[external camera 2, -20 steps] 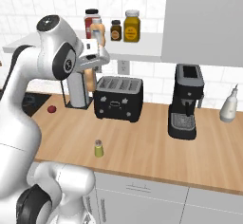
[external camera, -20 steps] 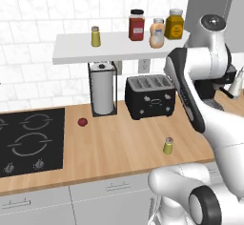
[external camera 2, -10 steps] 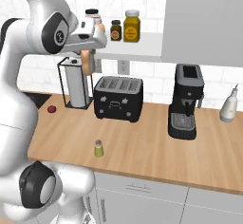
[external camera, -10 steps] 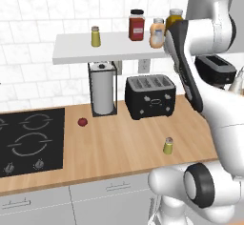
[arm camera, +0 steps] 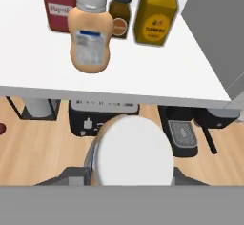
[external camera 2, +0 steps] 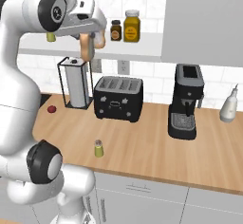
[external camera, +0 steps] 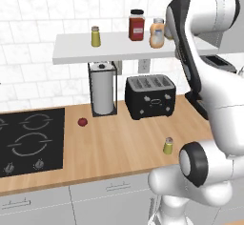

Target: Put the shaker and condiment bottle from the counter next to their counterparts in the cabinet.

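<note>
Arm's risen since a second ago: pincer (external camera 2: 88, 47) was level with the toaster's top edge, now it's up at shelf height, just in front of the cabinet (external camera: 76, 53) board's edge. Nothing else on the counter moved.

Pincer is clamped on the condiment bottle (external camera 2: 87, 46). In the right base view the slim peach body hangs down from the hand, and in the hand view its grey cap (arm camera: 134, 154) sits right between the fingers, end-on to the camera.

Relative to the pincer:
- fat peach bottle (arm camera: 89, 38) with pale cap: just beyond it on the shelf, slightly up-left in the hand view. Bottle in the grip isn't touching it, and isn't over the board yet as far as I can tell.
- red jar (external camera: 137, 25), small dark jar (external camera 2: 115, 30), mustard-yellow jar (external camera 2: 131, 26): further back on the shelf behind the fat bottle.
- twin shaker (external camera: 96, 36): on the shelf, well off to the pincer's left.
- shaker (external camera: 168, 145): down on the counter, well below and nearer the robot, upright near the front edge.
- toaster (external camera 2: 118, 98): directly below. Paper towel holder (external camera: 103, 89) below-left, coffee machine (external camera 2: 185, 101) below-right.
- grey cabinet door (external camera 2: 201, 21): off to the right.
</note>
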